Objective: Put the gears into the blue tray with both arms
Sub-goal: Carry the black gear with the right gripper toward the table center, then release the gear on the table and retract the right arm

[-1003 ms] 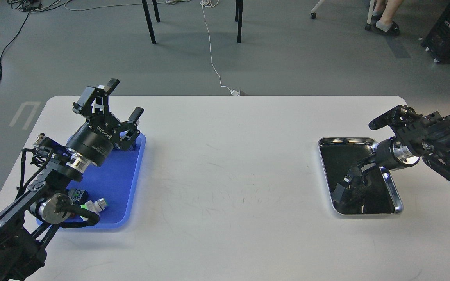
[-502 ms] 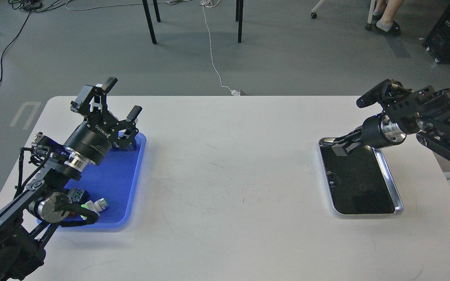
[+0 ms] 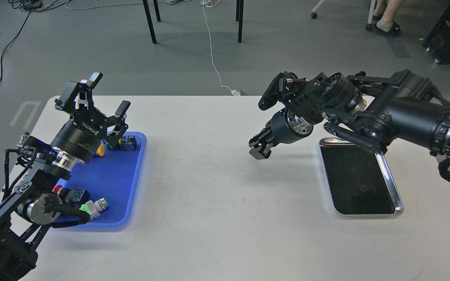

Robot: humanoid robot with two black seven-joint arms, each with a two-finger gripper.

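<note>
The blue tray (image 3: pixel 111 175) lies at the table's left side. My left gripper (image 3: pixel 111 91) hovers above the tray's far end, open, with nothing between its fingers. My right gripper (image 3: pixel 259 149) hangs over the bare table, between the two trays and left of the steel tray (image 3: pixel 399 205). It points down and to the left. Its dark fingers look close together, but I cannot tell them apart or see anything held. No gears show anywhere; the steel tray's dark floor looks bare.
Colourful push-button switches lie in the blue tray: one group at the far end (image 3: pixel 126 143), another at the near left corner (image 3: pixel 92 205). My right arm (image 3: pixel 404 113) spans the far right of the table above the steel tray.
My right arm swung left, away from the steel tray to above the table's middle. My left gripper drew back a little to the left, uncovering the switches at the blue tray's far end.
</note>
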